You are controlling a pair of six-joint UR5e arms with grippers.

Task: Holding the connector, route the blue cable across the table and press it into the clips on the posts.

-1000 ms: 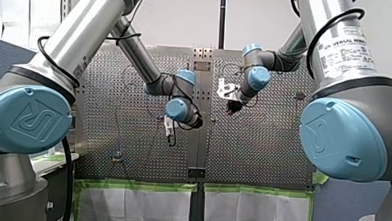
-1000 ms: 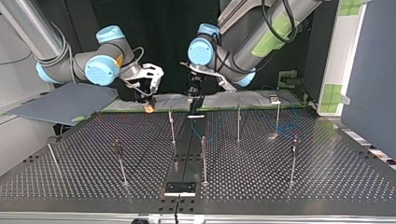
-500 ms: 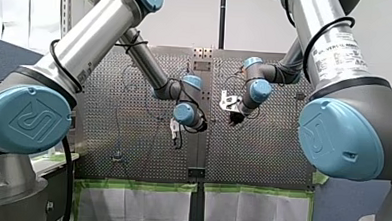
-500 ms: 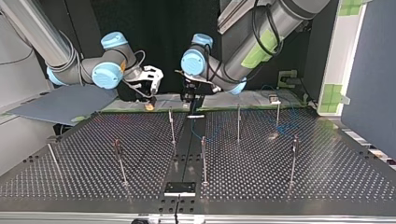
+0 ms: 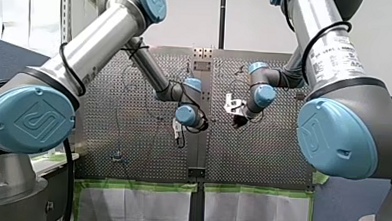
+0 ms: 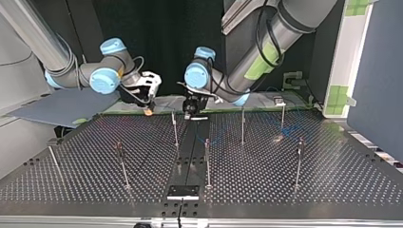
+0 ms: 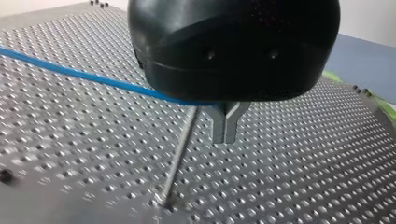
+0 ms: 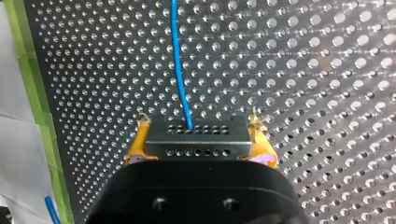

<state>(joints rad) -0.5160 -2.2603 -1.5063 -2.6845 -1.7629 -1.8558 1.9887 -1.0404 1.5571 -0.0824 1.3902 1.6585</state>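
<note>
In the top view, my right gripper [image 6: 148, 112] hangs left of my left gripper [image 6: 190, 113], over the table's [image 6: 332, 183] far edge (posts [image 6: 206, 161] stand nearer). The connector [image 8: 196, 138] sits between my right gripper's pads [image 8: 134, 147], with the cable [image 8: 180, 70] leading ahead.

1. In the left wrist view, the black body of my left gripper [image 7: 226, 128] is covering the spot where the blue cable [image 7: 93, 77] is meeting the fingers [image 7: 219, 126]. It is perhaps passing between them.
2. The table [image 7: 56, 191] nearest that camera is blurring out.
3. In the right wrist view, the cable is running out of frame ahead of the connector [image 8: 196, 142]. My right gripper [image 8: 198, 135] is hiding the bases of its yellow pads [image 8: 135, 149].
4. In the front view, the cable is showing too thin to trace.
</note>
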